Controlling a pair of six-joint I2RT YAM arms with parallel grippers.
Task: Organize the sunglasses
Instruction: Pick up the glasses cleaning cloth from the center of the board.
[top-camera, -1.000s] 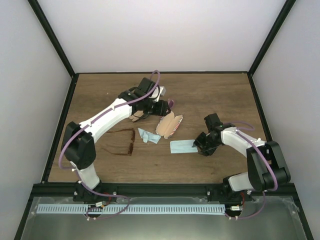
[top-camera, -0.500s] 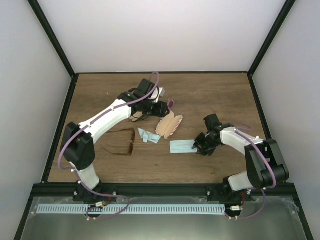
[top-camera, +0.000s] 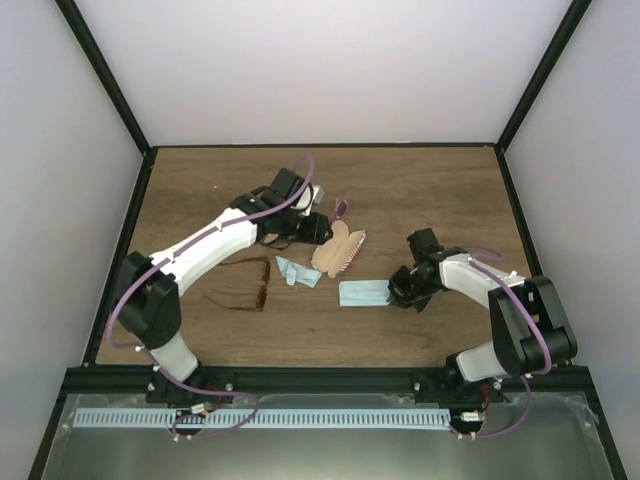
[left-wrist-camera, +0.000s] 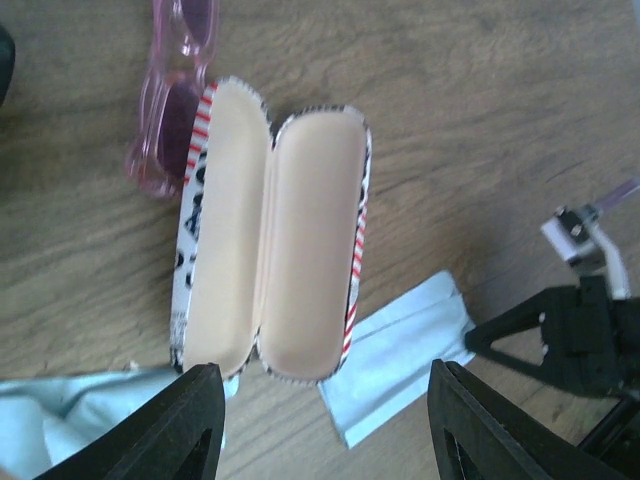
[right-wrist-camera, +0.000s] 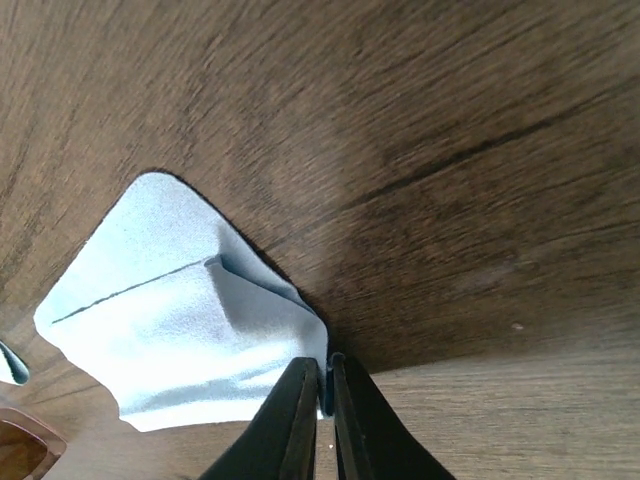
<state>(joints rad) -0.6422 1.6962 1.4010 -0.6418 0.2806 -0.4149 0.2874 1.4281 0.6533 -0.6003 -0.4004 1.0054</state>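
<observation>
Looking down from the overhead camera, I find the sunglasses (top-camera: 262, 292) lying on the wooden table (top-camera: 430, 190), left of centre and close to the left arm's forearm, well apart from both grippers. Further toward the middle sits the striped case (left-wrist-camera: 270, 260), hinged open with its two cream-lined halves facing up. A pair of pink glasses (left-wrist-camera: 170, 100) lies against its outer edge on the far side. The left gripper (left-wrist-camera: 325, 368) hovers over the near end of that case. Its fingers (left-wrist-camera: 190, 425) stand wide apart, and through the wrist camera I see nothing caught between them. A crumpled blue cloth (top-camera: 298, 270) rests just beside the case, between it and the sunglasses. On the other side, near the case's lower end, a flat blue cloth (right-wrist-camera: 180, 330) is spread on the wood with one corner folded over. The right gripper (right-wrist-camera: 325, 365) is down at this cloth's right-hand corner. Its two fingers are pressed together with the cloth's edge pinched between them — the wrist view shows the fabric running straight into the narrow slit between the pads. The rest of that cloth lies flat on the table.
</observation>
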